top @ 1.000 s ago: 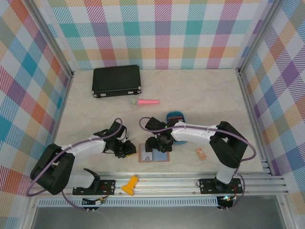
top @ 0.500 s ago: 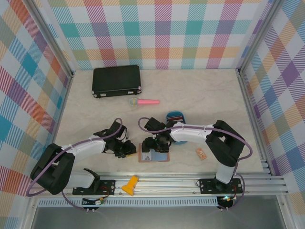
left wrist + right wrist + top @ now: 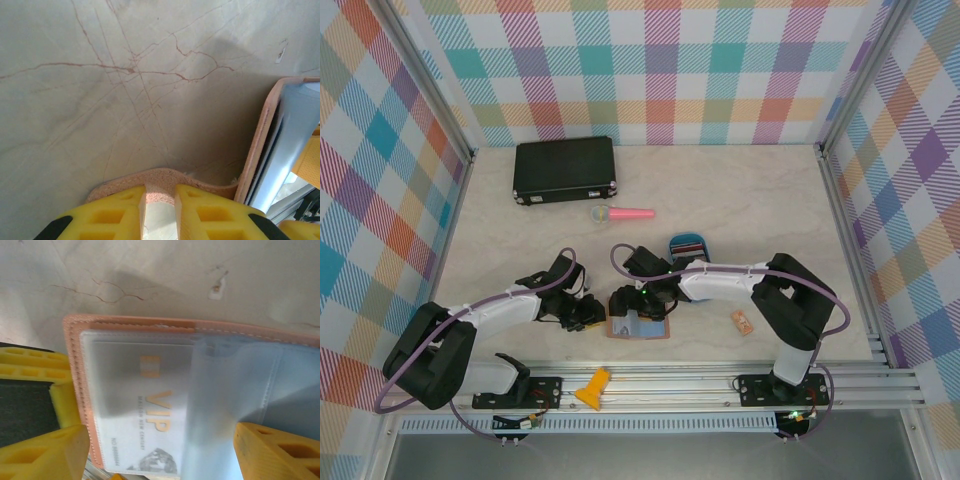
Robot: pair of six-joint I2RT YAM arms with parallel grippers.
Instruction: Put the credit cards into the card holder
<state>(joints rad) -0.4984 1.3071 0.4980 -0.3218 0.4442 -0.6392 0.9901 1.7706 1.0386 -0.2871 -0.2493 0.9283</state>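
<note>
The card holder (image 3: 642, 327) lies open on the table near the front edge, pinkish-brown outside and grey-blue inside. One white credit card marked VIP (image 3: 150, 405) sits under a clear pocket of the card holder (image 3: 80, 390). My left gripper (image 3: 588, 314) is part open at the holder's left edge; in the left wrist view the leather flap (image 3: 160, 181) lies just beyond the left gripper's fingertips. My right gripper (image 3: 638, 300) hovers open just over the holder, and in its own view the right gripper (image 3: 160, 455) straddles the pocket. More credit cards (image 3: 688, 242) rest in a blue tray.
The blue oval tray (image 3: 702, 247) stands just behind the right gripper. A small orange tag (image 3: 741, 321) lies to the right. A black case (image 3: 564, 170) and a pink-handled item (image 3: 625, 213) are at the back. A yellow piece (image 3: 592, 388) sits on the front rail.
The right gripper has slid left over the open holder. The holder has shifted slightly left. The left gripper has kept its place.
</note>
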